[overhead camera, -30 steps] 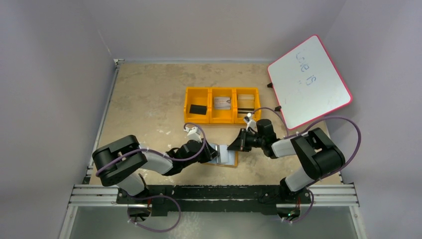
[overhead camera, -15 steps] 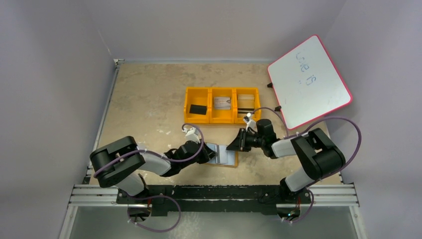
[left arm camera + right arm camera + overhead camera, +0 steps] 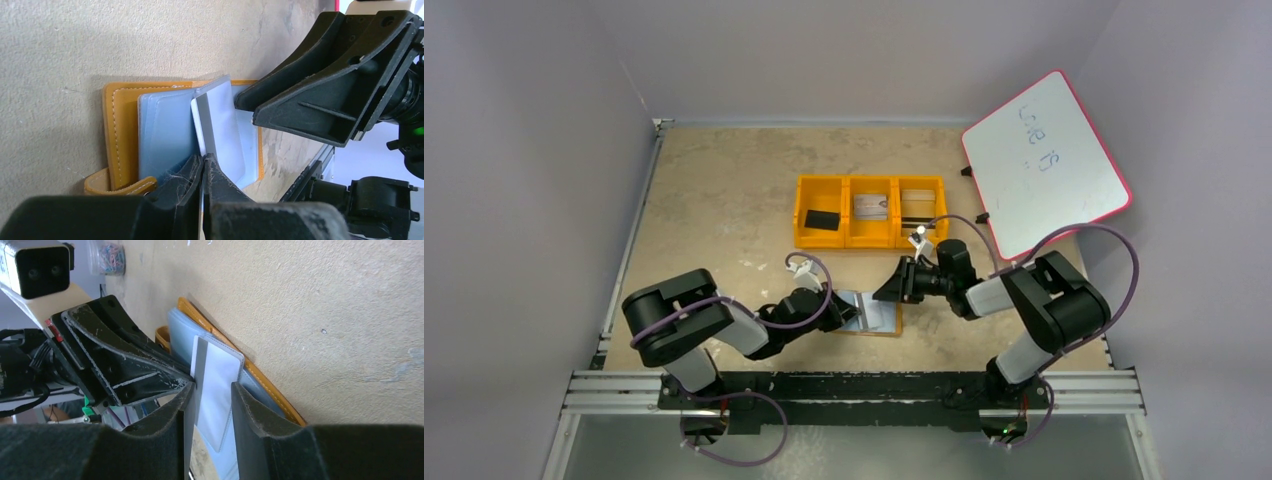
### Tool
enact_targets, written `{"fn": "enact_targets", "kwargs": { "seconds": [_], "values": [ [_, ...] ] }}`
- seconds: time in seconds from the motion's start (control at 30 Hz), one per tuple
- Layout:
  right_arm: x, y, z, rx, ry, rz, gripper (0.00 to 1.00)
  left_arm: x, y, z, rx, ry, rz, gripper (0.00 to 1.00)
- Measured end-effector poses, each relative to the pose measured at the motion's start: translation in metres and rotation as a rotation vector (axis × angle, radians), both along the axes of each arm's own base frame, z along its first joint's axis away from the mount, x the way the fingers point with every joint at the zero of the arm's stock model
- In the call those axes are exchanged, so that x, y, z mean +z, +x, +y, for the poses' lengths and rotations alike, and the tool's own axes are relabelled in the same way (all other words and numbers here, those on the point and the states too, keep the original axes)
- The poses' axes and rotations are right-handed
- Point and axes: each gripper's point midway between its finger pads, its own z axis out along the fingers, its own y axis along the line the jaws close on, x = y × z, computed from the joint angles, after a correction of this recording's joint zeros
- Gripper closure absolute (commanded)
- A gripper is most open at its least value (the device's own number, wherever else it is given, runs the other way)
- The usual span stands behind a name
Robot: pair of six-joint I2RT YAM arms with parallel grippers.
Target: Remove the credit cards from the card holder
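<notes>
The tan card holder lies open on the table in front of the arms, its blue-grey pockets up. A pale credit card with a grey stripe stands tilted up out of a clear pocket. My left gripper is shut on that card's near edge. My right gripper is open, its fingers both in front of the same credit card's face. In the top view the left gripper and right gripper meet over the holder.
An orange three-compartment tray sits behind the holder, with a black block and loose cards in it. A tilted whiteboard stands at the right. A jar of paper clips shows in the right wrist view.
My left gripper has closed on the card. My right gripper has opened and moved slightly further over the holder.
</notes>
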Motion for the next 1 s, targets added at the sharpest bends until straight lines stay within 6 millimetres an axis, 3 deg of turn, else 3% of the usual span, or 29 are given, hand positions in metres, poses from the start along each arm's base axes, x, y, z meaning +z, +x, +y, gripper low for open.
{"fn": "enact_targets", "kwargs": {
  "seconds": [0.37, 0.6, 0.87, 1.0],
  "values": [
    [0.007, 0.003, -0.01, -0.116, -0.143, -0.056, 0.66, 0.001, 0.0, -0.001, 0.016, -0.038, 0.01, 1.0],
    [0.034, 0.004, -0.019, -0.136, -0.192, -0.187, 0.69, 0.003, 0.002, -0.003, 0.017, 0.002, 0.001, 0.84],
    [0.002, -0.023, -0.004, -0.025, -0.248, -0.106, 0.77, 0.006, 0.0, -0.001, 0.011, 0.026, -0.004, 0.81],
    [0.0, -0.022, -0.002, -0.037, -0.243, -0.095, 0.82, 0.007, -0.002, -0.002, 0.0, 0.022, 0.0, 0.8]
  ]
}}
